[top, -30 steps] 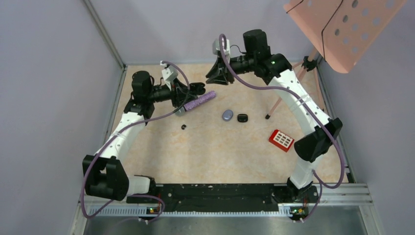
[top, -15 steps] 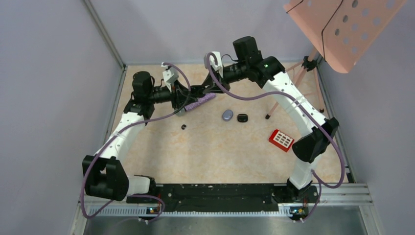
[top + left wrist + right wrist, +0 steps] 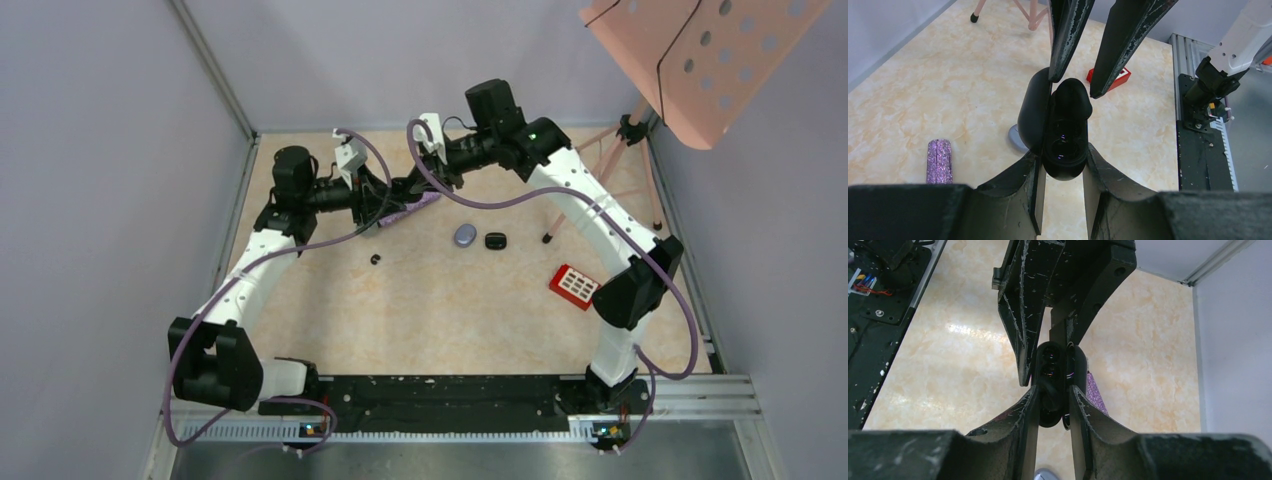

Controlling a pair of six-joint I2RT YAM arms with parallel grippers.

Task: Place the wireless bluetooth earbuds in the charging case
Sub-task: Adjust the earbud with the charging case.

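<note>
A black charging case (image 3: 1068, 125) hangs in the air with its lid (image 3: 1032, 107) swung open. My left gripper (image 3: 1062, 155) is shut on its lower end. My right gripper (image 3: 1053, 390) comes from the opposite side and is closing on the case's (image 3: 1049, 375) other end. Two glossy wells show inside; I cannot tell whether earbuds lie in them. Both grippers meet at the back of the table (image 3: 405, 188). One tiny black earbud (image 3: 375, 259) lies on the tabletop in front of the left arm.
A purple glitter microphone (image 3: 939, 161) lies under the grippers. A grey oval case (image 3: 465, 235) and a small black case (image 3: 496, 240) sit mid-table, with a red-and-white block (image 3: 575, 286) to the right. A pink stand (image 3: 700, 60) has legs at the back right.
My right gripper has moved the last short way to the left gripper and is now closing on the held case. The left arm has stayed still.
</note>
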